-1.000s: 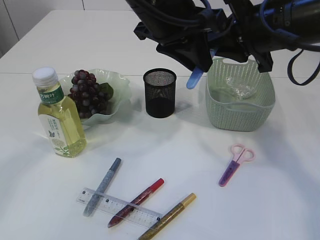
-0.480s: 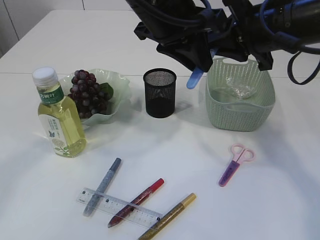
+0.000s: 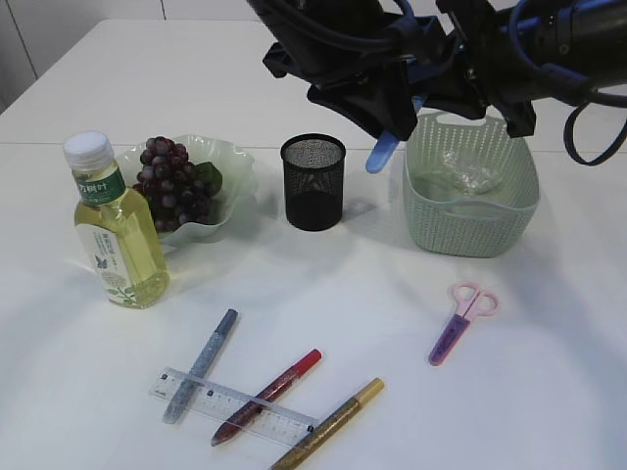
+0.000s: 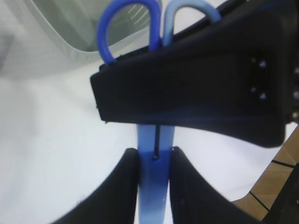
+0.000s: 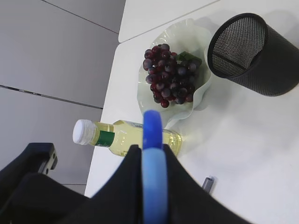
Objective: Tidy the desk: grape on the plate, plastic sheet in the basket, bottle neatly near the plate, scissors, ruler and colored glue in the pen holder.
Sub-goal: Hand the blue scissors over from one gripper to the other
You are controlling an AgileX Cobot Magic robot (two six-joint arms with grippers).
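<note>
A pair of blue scissors [image 3: 382,152] hangs in the air between the black mesh pen holder [image 3: 313,181] and the green basket [image 3: 470,220]. My left gripper [image 4: 155,156] is shut on its blue blade sheath [image 4: 154,186]. My right gripper [image 5: 154,151] is pressed on the handle loops [image 5: 153,126] from both sides. Grapes [image 3: 174,186] lie on the pale green plate [image 3: 235,166]. The bottle [image 3: 113,230] stands upright beside it. A crumpled plastic sheet [image 3: 468,174] lies in the basket. Pink scissors [image 3: 460,323], the clear ruler [image 3: 235,406] and three glue pens [image 3: 266,397] lie on the table.
Both arms cross above the pen holder and the basket's left rim. The ruler lies under the red and gold glue pens and over the blue-grey one [image 3: 201,364]. White tabletop [image 3: 333,294] separates the front items from the containers at the back.
My right gripper's fingers have come together onto the scissor handles. The arms and the scissors have barely shifted.
</note>
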